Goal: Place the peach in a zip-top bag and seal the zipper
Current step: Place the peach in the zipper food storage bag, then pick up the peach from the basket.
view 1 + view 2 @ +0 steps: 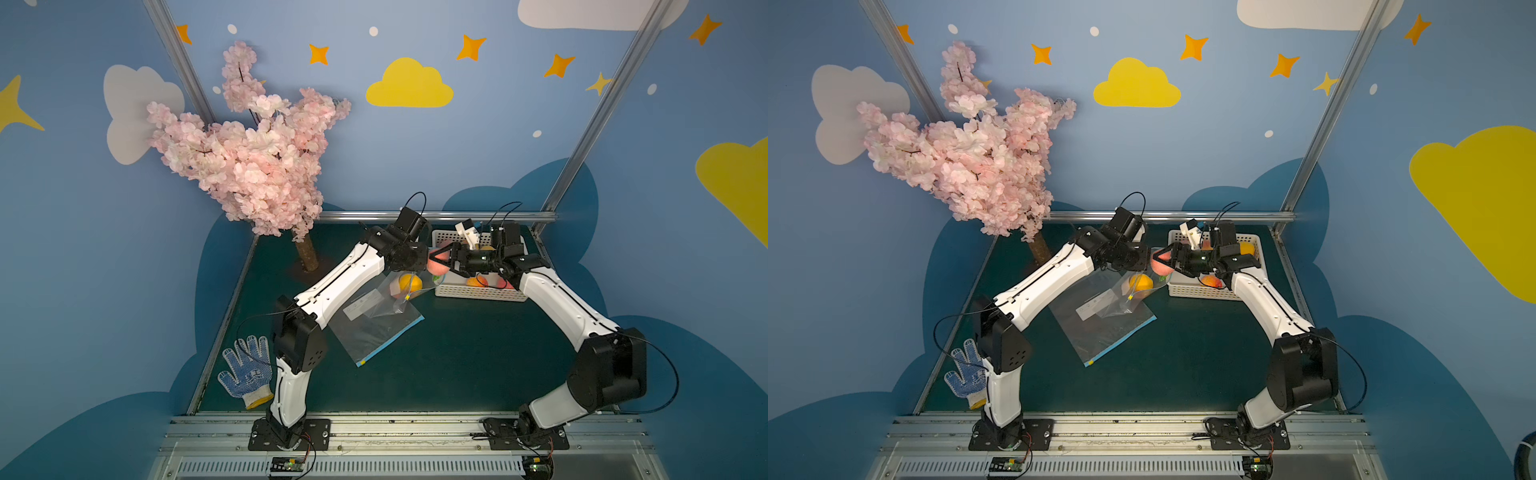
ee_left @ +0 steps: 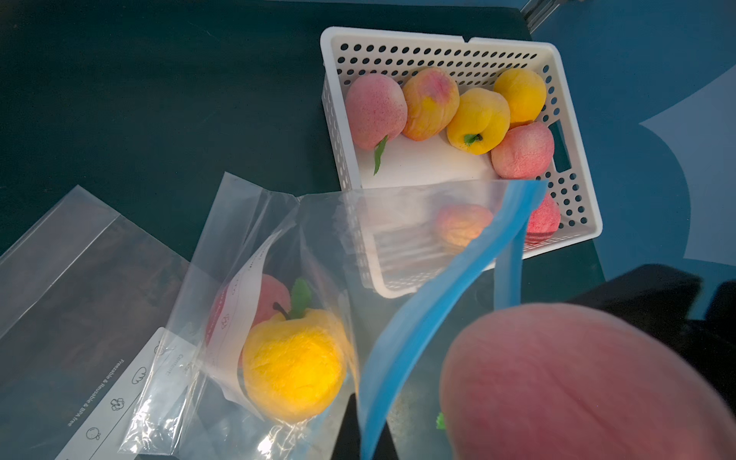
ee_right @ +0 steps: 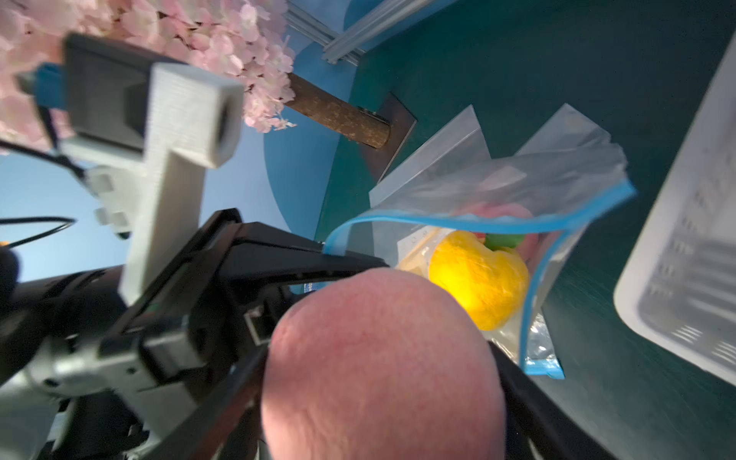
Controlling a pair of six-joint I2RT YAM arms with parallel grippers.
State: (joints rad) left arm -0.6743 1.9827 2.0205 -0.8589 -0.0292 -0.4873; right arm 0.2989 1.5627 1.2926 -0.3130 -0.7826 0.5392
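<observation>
Mat [image 1: 457,365], dark green, lies bare and wide toward the arm bases. At its far right, the white basket [image 1: 478,293] stands with one wall just beside the zip-top bag [image 2: 318,239]. The bag slants up off the mat, its blue-rimmed mouth gaping toward the basket, and the left gripper [image 3: 334,253] pinches that rim. At the mouth, off the mat, the right gripper [image 1: 439,261] clasps the round pink peach [image 1: 437,266]. A yellow peach [image 2: 292,366] sits inside.

Pink peach [image 2: 589,382] near open bag [image 2: 318,247]
</observation>
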